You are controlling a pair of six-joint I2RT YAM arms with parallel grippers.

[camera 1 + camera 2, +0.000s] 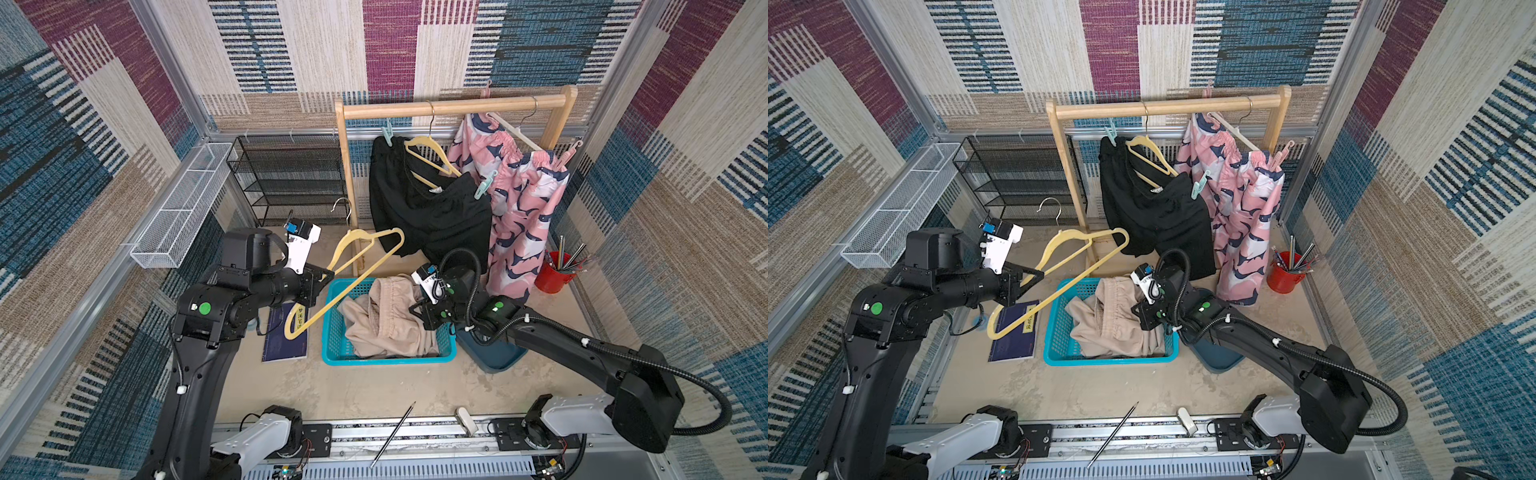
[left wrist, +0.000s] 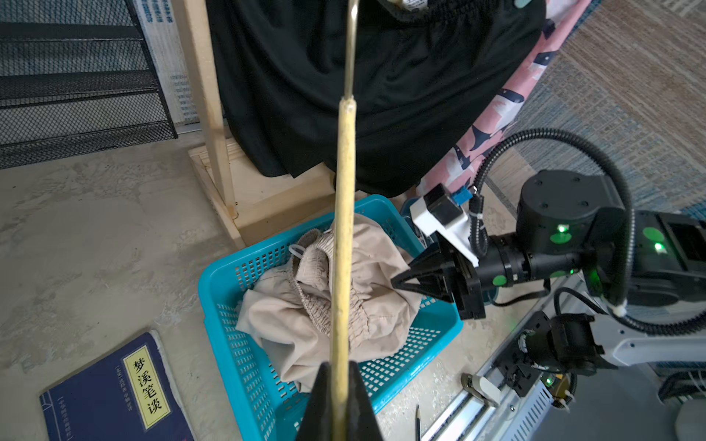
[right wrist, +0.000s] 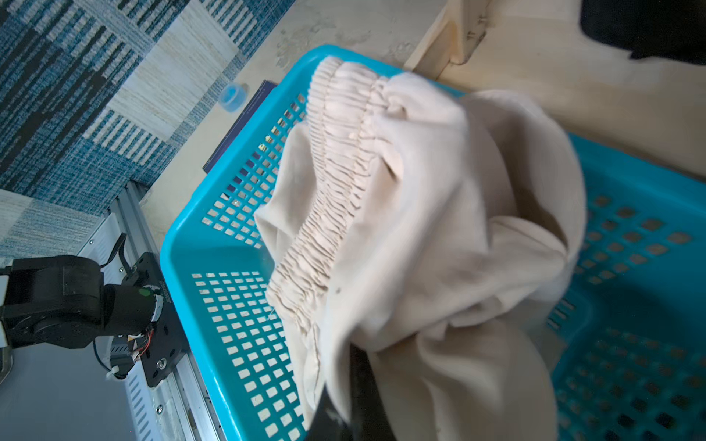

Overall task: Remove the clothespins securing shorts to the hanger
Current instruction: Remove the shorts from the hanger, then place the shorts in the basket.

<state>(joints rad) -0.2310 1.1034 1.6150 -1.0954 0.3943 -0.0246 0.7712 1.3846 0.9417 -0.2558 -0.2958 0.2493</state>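
A wooden rack (image 1: pixel 453 106) stands beyond both grippers, with black shorts (image 1: pixel 436 208) and pink shorts (image 1: pixel 523 199) hanging from it. Below the right gripper (image 1: pixel 413 309) sits a blue basket (image 1: pixel 332 332) holding crumpled beige shorts (image 1: pixel 390 324), off any hanger. The right gripper is closed tight and, in its wrist view, appears to pinch a fold of the beige shorts, though blur makes that uncertain. The left gripper (image 1: pixel 330 274), across the basket from the right one, is clamped on one arm of a bare yellow hanger (image 2: pixel 345 191), so that arm is busy. Four pins show on the hung pairs. Nearest is a teal pin (image 1: pixel 485 183), above and beyond the right gripper, where the black waistband meets the pink shorts; its long axis slants steeply. A second teal pin (image 1: pixel 387 133) grips the black shorts' other corner, high up and beyond the left gripper. Two pink pins clip the pink waistband, furthest from both. The right arm seems best placed for the first pin, once it lets go.
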